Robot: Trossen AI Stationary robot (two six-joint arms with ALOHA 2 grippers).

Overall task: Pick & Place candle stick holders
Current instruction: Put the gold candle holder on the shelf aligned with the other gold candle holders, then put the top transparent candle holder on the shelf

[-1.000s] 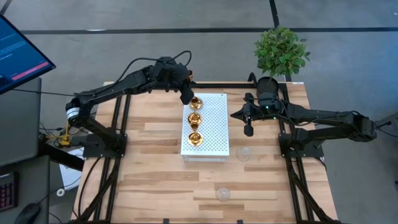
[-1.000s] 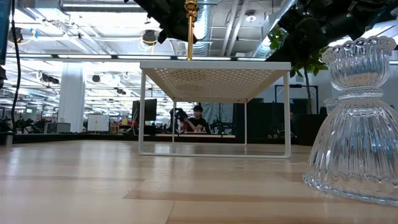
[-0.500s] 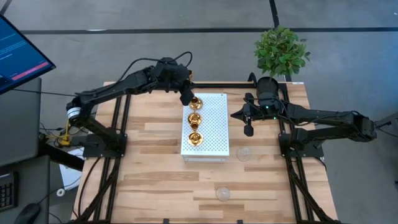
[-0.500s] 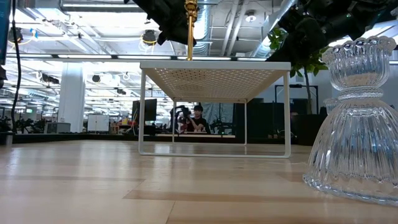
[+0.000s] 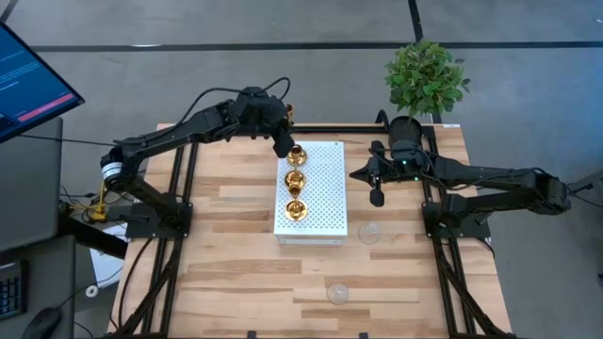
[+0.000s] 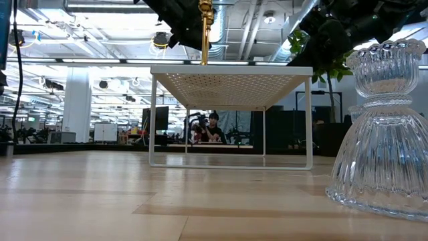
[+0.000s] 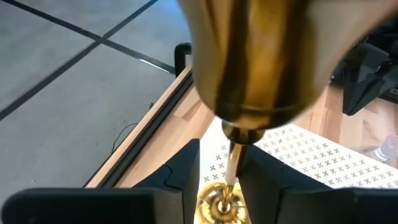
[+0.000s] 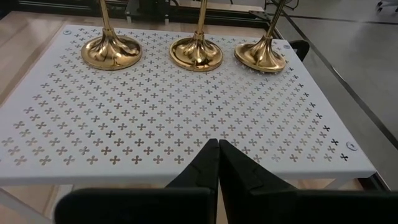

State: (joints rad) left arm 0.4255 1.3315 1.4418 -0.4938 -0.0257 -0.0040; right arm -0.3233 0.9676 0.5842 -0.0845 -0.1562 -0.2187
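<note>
Three gold candle stick holders stand on their round bases in a row on the white perforated rack [image 5: 325, 193]: one at the far end [image 5: 298, 153], one in the middle [image 5: 296, 177], one nearer [image 5: 296, 209]. They also show in the right wrist view [image 8: 261, 55] [image 8: 196, 53] [image 8: 112, 50]. My left gripper [image 5: 284, 146] is open around the thin stem [image 7: 231, 167] of the far holder. My right gripper [image 5: 377, 196] is shut and empty, to the right of the rack [image 8: 186, 124]. Two clear glass holders stand on the table, one near the rack [image 5: 369, 232] and one nearer the front edge [image 5: 338, 293], which is large in the low view [image 6: 384, 127]. My left gripper's fingers [image 7: 183, 171] stand on either side of the far gold holder's stem [image 7: 231, 167], coming from the table's left. A gap shows on one side of the stem. Whether the other finger touches it, I cannot tell. The holder stands upright, its base [image 7: 221, 202] on the rack.
A black pot with a green plant [image 5: 424, 80] stands at the table's far right corner, behind my right arm. A monitor [image 5: 28, 85] is off the table's left side. Bare wood lies on the table's left and near parts.
</note>
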